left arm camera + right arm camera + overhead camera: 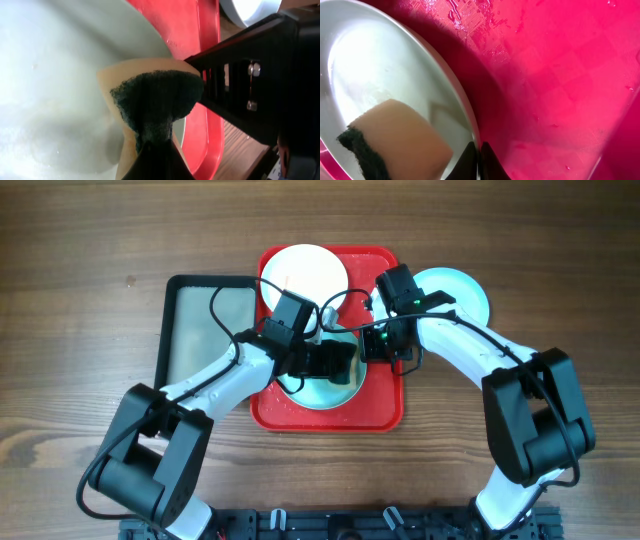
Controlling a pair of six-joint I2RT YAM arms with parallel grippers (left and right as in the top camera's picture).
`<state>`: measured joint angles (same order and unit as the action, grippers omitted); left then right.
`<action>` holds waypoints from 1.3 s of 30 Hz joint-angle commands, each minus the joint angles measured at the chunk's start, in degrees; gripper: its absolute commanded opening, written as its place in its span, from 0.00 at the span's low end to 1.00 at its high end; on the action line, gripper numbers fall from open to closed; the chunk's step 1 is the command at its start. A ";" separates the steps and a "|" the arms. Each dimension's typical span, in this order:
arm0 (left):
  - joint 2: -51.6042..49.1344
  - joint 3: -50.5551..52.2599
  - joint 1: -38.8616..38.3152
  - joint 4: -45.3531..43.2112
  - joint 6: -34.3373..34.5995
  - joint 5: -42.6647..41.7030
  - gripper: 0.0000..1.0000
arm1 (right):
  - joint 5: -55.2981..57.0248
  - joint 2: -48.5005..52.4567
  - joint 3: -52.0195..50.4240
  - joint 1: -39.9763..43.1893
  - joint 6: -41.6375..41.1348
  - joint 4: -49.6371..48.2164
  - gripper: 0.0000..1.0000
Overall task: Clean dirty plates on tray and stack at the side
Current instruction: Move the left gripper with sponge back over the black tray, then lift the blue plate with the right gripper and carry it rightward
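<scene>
A light turquoise plate lies at the front of the red tray. My left gripper is shut on a tan sponge with a dark green pad, pressed onto this plate. My right gripper is shut on the plate's rim, its fingers pinching the edge; the sponge shows on the plate there. A white plate lies at the tray's back. Another turquoise plate lies on the table right of the tray.
A dark grey-black tray lies left of the red tray. The right arm's black body stands close beside the sponge. The tray floor is wet.
</scene>
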<state>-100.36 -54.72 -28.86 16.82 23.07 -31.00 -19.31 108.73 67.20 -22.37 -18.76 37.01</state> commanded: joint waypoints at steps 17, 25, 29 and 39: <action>15.96 -7.78 18.40 23.04 -5.38 27.69 0.04 | -1.07 -1.31 -0.26 -0.28 0.72 -0.33 0.46; 15.93 -7.76 25.88 28.41 -6.38 31.52 0.04 | -0.92 -1.31 -0.26 -0.28 0.70 -0.37 0.42; 15.93 -7.76 26.77 28.72 -6.43 31.52 0.04 | 1.73 -1.31 -0.26 -0.28 0.57 -0.35 0.36; 15.91 -7.72 26.80 28.72 -10.73 30.86 0.04 | 2.43 -1.25 -0.70 -0.31 0.57 -0.81 0.36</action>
<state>-85.27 -61.58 -2.28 45.47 15.70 -0.45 -17.85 108.73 67.20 -22.37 -18.15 36.77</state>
